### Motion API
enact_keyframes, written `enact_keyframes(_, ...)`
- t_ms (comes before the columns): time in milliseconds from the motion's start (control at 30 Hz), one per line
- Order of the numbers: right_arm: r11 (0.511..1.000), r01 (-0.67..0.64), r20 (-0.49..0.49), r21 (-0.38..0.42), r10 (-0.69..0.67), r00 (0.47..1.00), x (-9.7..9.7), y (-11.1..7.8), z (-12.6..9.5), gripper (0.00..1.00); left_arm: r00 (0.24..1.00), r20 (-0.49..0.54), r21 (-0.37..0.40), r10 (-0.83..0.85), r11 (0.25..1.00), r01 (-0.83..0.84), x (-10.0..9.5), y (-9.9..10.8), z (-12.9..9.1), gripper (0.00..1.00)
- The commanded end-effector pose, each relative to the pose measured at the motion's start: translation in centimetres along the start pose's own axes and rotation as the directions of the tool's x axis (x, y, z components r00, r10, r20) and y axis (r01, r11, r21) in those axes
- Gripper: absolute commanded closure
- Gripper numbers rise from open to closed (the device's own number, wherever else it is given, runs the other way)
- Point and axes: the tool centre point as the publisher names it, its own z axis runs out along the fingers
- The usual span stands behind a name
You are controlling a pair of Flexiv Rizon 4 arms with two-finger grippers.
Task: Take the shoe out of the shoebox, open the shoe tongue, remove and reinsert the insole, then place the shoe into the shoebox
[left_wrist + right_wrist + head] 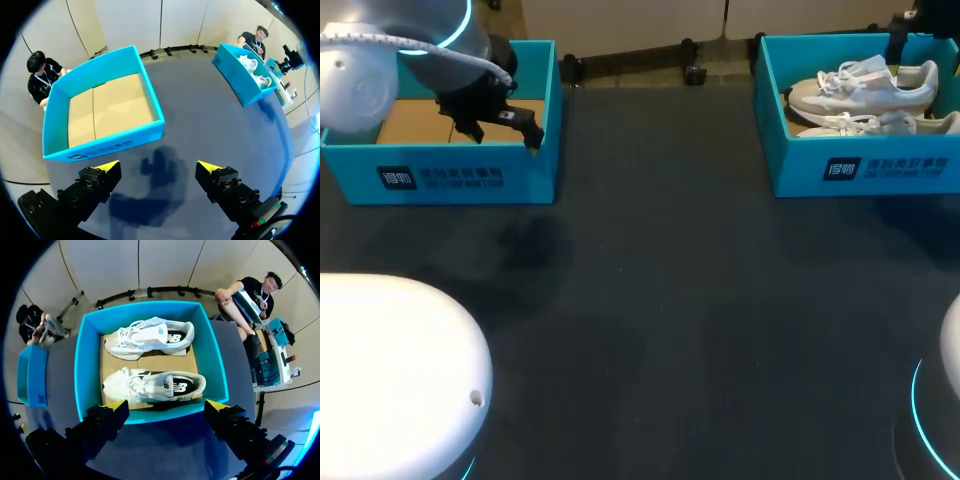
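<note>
Two white shoes lie side by side on their soles in the blue shoebox [860,165] at the table's far right. In the right wrist view the nearer shoe [155,385] and the farther shoe [150,337] rest on the box's cardboard floor. My right gripper [167,407] hangs open above the near wall of this shoebox [85,365], holding nothing. My left gripper [505,130] is open and empty over the near wall of a second, empty blue box [440,170]. In the left wrist view that empty box [105,140] lies just ahead of the left gripper [159,167].
The dark table [650,320] stretches between the two boxes and toward the front. My arms' white bases stand at the front left [390,370] and front right [945,400].
</note>
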Motion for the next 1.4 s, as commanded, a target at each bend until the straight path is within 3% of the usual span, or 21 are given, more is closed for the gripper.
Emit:
enact_keyframes(33,1.0,-0.001,0.0,-0.002,0.001,1.0,0.0,-0.1,0.0,0.0,1.0,0.01,-0.008,-0.005,1.0,0.005,0.2,0.1,-0.1,0.0)
enact_keyframes(233,0.998,0.002,-0.036,0.06,0.0,0.999,-0.1,-1.4,-0.5,0.0,0.992,-0.009,-0.13,-0.127,0.984,0.125,0.4,1.1,-0.3,0.0)
enact_keyframes(400,0.995,0.023,-0.056,0.1,-0.017,0.998,0.5,-3.2,-1.3,0.0,0.988,0.016,-0.181,-0.156,0.971,0.157,0.2,2.0,-0.1,0.0)
enact_keyframes(700,0.988,0.054,-0.076,0.143,-0.044,0.996,2.1,-8.1,-2.7,0.0,0.98,0.005,-0.319,-0.2,0.928,0.191,-0.3,2.8,0.7,0.0)
enact_keyframes(1067,0.982,0.036,-0.062,0.187,-0.025,0.998,3.8,-14.2,-2.6,0.0,0.98,-0.035,-0.309,-0.194,0.935,0.174,-1.6,3.4,1.5,0.0)
enact_keyframes(1400,0.983,0.026,-0.086,0.181,-0.011,0.996,5.6,-19.3,-3.2,0.0,0.979,0.071,-0.282,-0.192,0.937,0.204,-3.4,4.6,0.1,0.0)
